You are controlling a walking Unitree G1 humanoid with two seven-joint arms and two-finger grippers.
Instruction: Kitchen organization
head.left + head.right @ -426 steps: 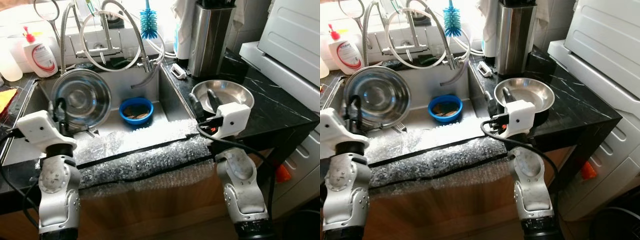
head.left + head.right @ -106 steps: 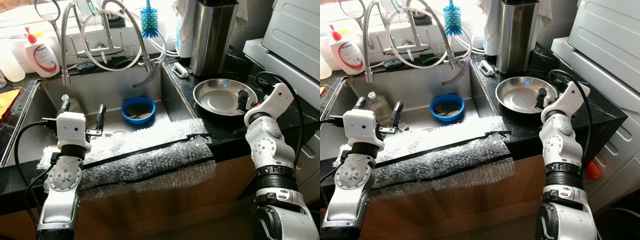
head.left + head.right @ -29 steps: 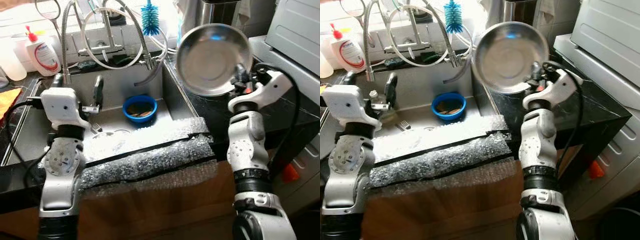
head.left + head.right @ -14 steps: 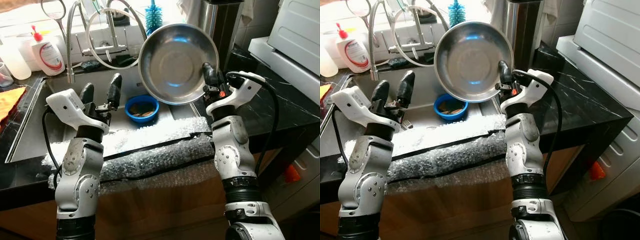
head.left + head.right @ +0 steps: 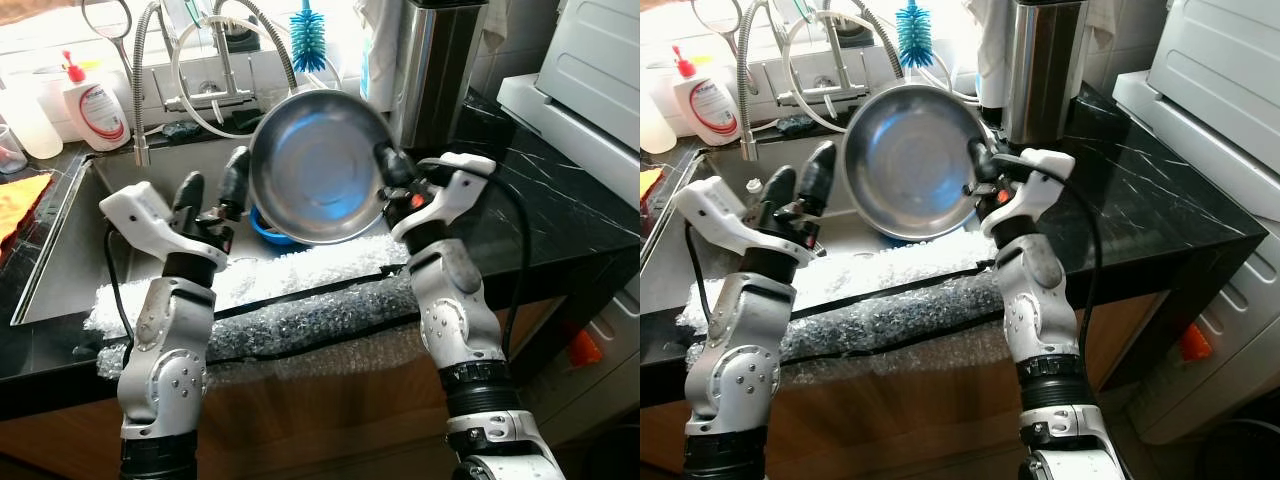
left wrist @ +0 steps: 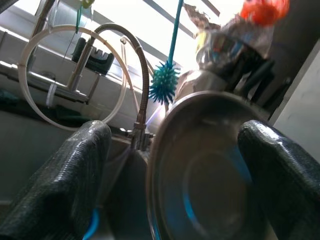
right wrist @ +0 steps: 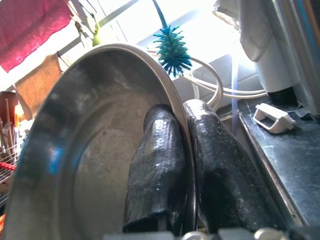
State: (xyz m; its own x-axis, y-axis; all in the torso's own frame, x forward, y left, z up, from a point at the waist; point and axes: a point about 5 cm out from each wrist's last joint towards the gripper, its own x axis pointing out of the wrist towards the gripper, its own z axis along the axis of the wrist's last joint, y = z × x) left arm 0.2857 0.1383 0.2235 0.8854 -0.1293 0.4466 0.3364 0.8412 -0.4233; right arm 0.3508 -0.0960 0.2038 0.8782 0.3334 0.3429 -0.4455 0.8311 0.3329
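A round steel bowl (image 5: 315, 165) hangs tilted over the sink, its inside facing me. My right gripper (image 5: 385, 160) is shut on its right rim, one finger inside the bowl and one behind it (image 7: 155, 160). My left gripper (image 5: 213, 180) is open just left of the bowl, close to the left rim. In the left wrist view the bowl (image 6: 210, 175) sits between the two spread fingers (image 6: 65, 175), apart from both.
The sink (image 5: 60, 260) lies below, with a blue bowl (image 5: 258, 222) partly hidden behind the steel one. Bubble wrap (image 5: 300, 310) covers the front edge. Faucet hoses (image 5: 215, 60), a brush (image 5: 305, 40) and a soap bottle (image 5: 95, 100) stand behind. A steel canister (image 5: 435, 60) and black counter (image 5: 540, 200) are to the right.
The right gripper has carried the bowl left, from beside the counter to over the sink. The left gripper has come up close to the bowl's left rim.
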